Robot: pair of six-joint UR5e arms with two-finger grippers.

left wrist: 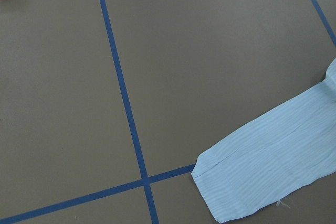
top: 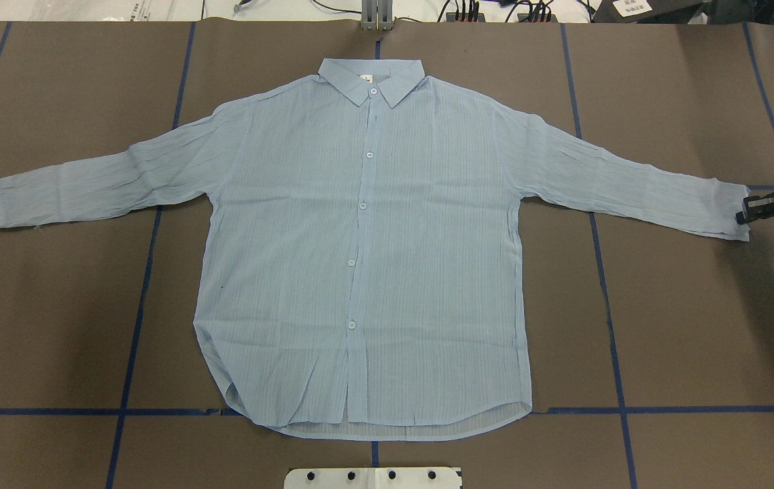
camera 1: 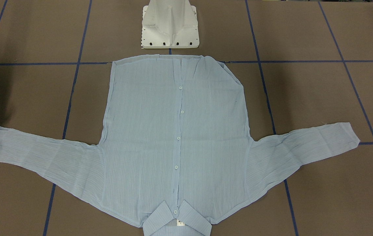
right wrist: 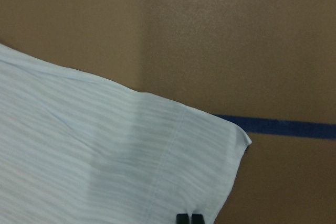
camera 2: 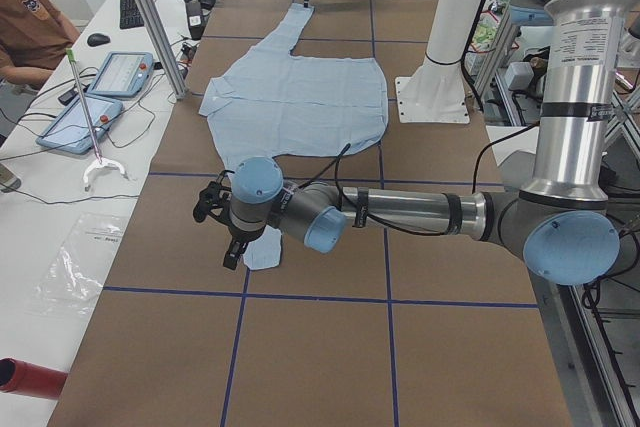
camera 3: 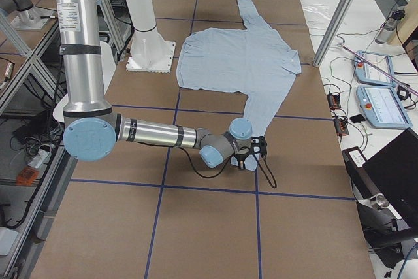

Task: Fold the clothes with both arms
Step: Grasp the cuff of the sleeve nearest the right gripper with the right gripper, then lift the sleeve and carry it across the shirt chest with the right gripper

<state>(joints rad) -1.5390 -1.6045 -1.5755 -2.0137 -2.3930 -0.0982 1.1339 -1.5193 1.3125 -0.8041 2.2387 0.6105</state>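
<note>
**Shirt laid out, one cuff in the robot's grip.** A light-blue striped shirt lies flat and buttoned, front up, at the middle of the brown bench, with both sleeves spread wide. Its collar points to the bench's far edge, away from the robot. Its hem lies just short of the white pedestal.

The right arm reaches low along the bench to the right sleeve's cuff. In the wrist view its two black fingertips sit close together at the cuff's edge, the jaws clenched on the fabric.

The left arm extends over the other end of the bench, its jaws above the left sleeve's cuff. Only the side view shows those jaws, so whether they are released or clenched cannot be told.

Blue tape lines mark the bench into squares. At a white side table, a person in a brown top is beside two control tablets.
</note>
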